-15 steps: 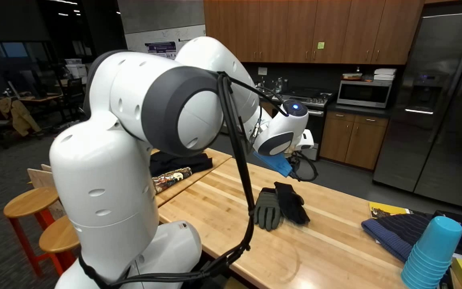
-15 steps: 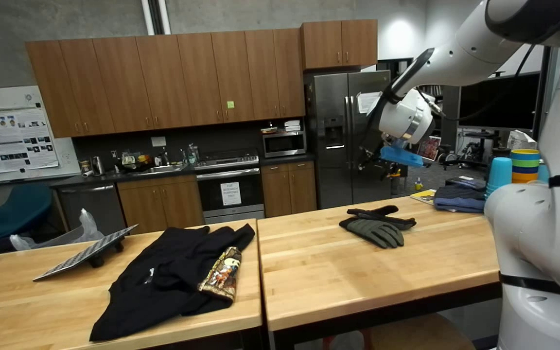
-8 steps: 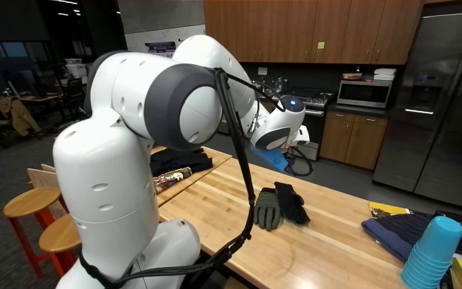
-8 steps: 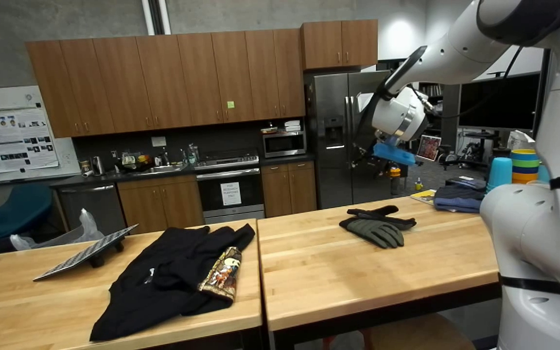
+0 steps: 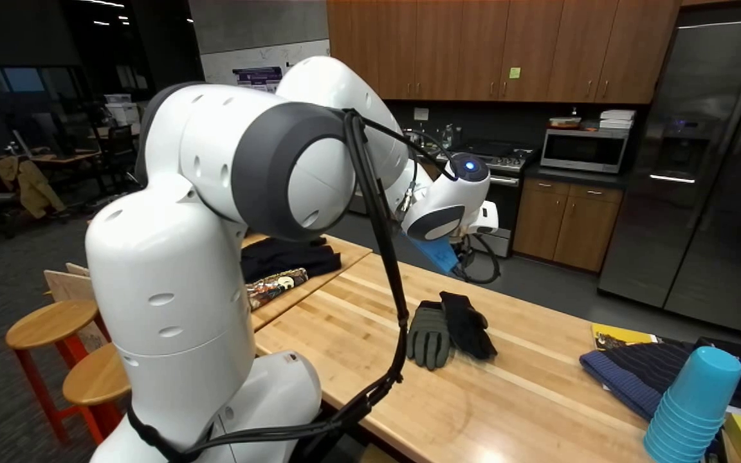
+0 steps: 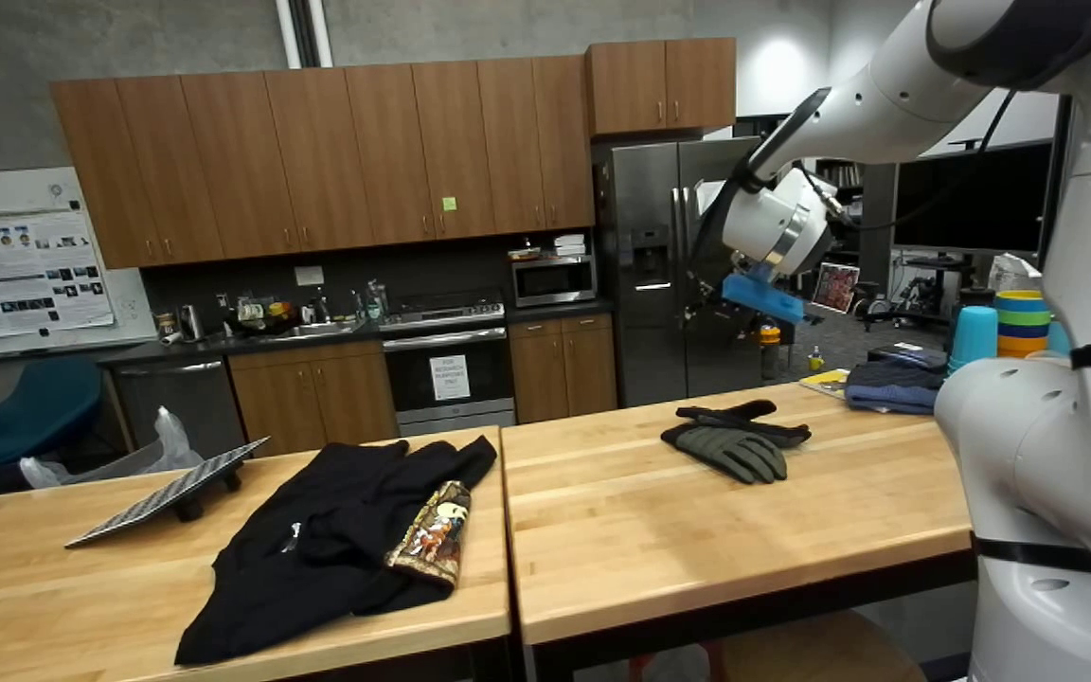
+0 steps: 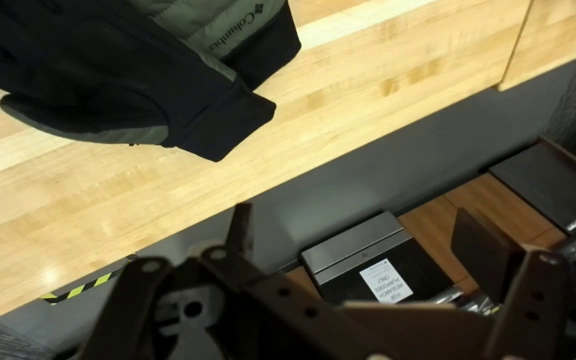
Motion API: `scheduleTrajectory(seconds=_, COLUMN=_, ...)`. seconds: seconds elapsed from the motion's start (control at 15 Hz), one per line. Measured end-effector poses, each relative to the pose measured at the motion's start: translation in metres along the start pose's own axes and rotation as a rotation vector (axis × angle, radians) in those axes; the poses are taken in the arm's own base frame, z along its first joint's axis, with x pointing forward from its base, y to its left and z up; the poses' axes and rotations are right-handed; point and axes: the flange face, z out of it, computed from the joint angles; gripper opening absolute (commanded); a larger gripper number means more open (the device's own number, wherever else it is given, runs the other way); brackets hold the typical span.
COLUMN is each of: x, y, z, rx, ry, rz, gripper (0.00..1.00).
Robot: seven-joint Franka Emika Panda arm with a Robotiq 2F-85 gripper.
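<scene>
My gripper [image 7: 360, 232] is open in the wrist view, its two fingers wide apart with nothing between them. Beyond the gap lie the floor and the oven front. In both exterior views the gripper [image 5: 473, 260] hangs in the air over the table's far side, beside a blue piece [image 6: 761, 297] mounted at the wrist. Nearest to it are two gloves on the table, below and apart from the fingers. A black glove [image 7: 118, 65] partly covers a grey-green glove [image 7: 218, 25] with a "Columbia" mark. The gripper's fingertips are hard to make out in the exterior views.
On the adjoining table [image 6: 15, 587] lie a black garment [image 6: 328, 549], a patterned pouch [image 6: 434, 532] and a tilted panel [image 6: 171, 493]. A stack of blue cups [image 5: 692, 405] and a knit hat [image 5: 634, 373] occupy the other end. A narrow seam separates the tables.
The arm and gripper have shifted a little to the left in both exterior views, rising slightly, mostly in the first half second. The gloves have stayed put, and the fingers remain apart.
</scene>
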Motion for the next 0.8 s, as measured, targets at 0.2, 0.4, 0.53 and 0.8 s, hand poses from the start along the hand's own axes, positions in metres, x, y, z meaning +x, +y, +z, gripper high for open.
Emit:
scheduleTrajectory(seconds=0.2, x=0.014, y=0.008, z=-0.011, rx=0.009, ry=0.051, rz=0.106, gripper=1.0)
scheduleTrajectory(seconds=0.4, x=0.022, y=0.02, z=-0.016, rx=0.008, ry=0.023, rz=0.189, gripper=1.0)
scheduleTrajectory(seconds=0.53, x=0.024, y=0.028, z=-0.017, rx=-0.002, ry=-0.031, rz=0.242, gripper=1.0)
scheduleTrajectory(seconds=0.8, x=0.021, y=0.031, z=-0.016, rx=-0.03, ry=-0.103, rz=0.316, gripper=1.0)
